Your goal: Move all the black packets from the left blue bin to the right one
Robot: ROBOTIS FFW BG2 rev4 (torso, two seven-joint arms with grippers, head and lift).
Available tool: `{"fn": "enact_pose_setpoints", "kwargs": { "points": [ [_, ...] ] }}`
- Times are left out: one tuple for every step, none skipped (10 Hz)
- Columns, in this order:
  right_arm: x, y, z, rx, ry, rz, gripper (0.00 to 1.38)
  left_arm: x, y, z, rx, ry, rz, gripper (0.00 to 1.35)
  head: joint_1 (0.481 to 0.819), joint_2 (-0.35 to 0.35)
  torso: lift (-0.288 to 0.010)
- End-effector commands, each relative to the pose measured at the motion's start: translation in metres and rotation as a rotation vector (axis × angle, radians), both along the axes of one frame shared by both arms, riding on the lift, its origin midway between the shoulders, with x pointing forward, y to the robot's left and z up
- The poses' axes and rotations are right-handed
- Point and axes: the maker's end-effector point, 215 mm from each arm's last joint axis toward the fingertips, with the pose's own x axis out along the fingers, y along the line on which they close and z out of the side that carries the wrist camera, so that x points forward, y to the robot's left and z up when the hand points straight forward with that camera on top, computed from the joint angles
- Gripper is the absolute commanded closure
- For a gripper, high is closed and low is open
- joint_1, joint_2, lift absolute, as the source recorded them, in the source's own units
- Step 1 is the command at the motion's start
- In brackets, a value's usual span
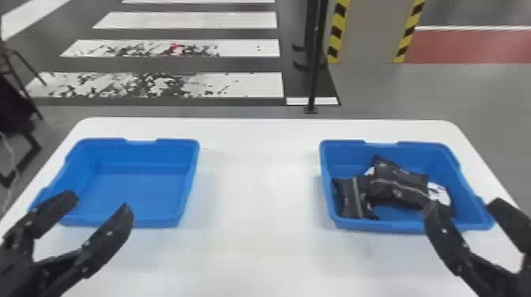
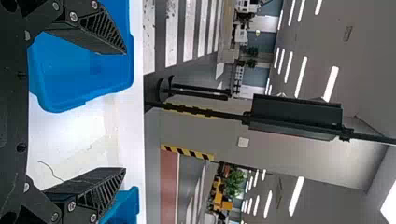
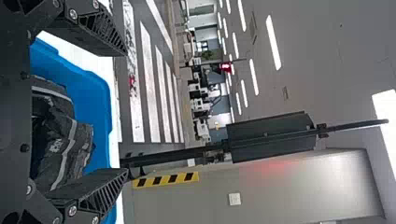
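Note:
My left gripper [image 1: 102, 201] stands open over the near edge of the left blue bin [image 1: 138, 193], whose floor is bare. In the left wrist view the left gripper [image 2: 125, 112] has nothing between its fingers. Several black packets [image 1: 397, 185] lie heaped in the right blue bin [image 1: 375, 225], some overlapping. Open and holding nothing, my right gripper [image 1: 462, 205] is at that bin's near right part. The right wrist view has the right gripper [image 3: 126, 112] with its fingers wide apart, black packets [image 3: 60, 144] in the bin [image 3: 95, 102] behind them.
Both bins stand on a white table [image 1: 257, 197], with a broad stretch of tabletop between them. Beyond the table's far edge a black pole [image 1: 314, 59] rises from the floor. Dark furniture [image 1: 14, 106] stands off to the left.

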Motion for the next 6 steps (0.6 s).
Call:
{"fn": "enact_pose_setpoints", "kwargs": {
  "points": [
    [-0.021, 0.006, -0.001, 0.006, 0.024, -0.01, 0.15, -0.01, -0.003, -0.009, 0.015, 0.013, 0.018, 0.19, 0.695, 0.041, -0.185],
    [-0.027, 0.007, 0.0, -0.006, 0.03, -0.012, 0.15, -0.015, -0.008, -0.014, 0.012, 0.027, 0.043, 0.19, 0.695, 0.049, -0.185],
    [-0.03, 0.01, 0.002, -0.01, 0.034, -0.009, 0.15, -0.016, -0.014, -0.014, -0.022, 0.027, 0.062, 0.19, 0.695, 0.055, -0.185],
    [-0.03, 0.014, 0.002, 0.001, 0.034, -0.002, 0.15, -0.014, -0.017, -0.011, -0.026, 0.018, 0.06, 0.19, 0.695, 0.052, -0.185],
    [-0.029, 0.016, 0.007, 0.006, 0.024, 0.001, 0.15, -0.014, -0.023, -0.012, -0.035, 0.021, 0.04, 0.19, 0.695, 0.046, -0.185],
    [-0.029, 0.018, 0.008, 0.011, 0.021, 0.003, 0.15, -0.014, -0.03, -0.009, -0.051, 0.017, 0.022, 0.19, 0.695, 0.044, -0.185]
  ]
}}
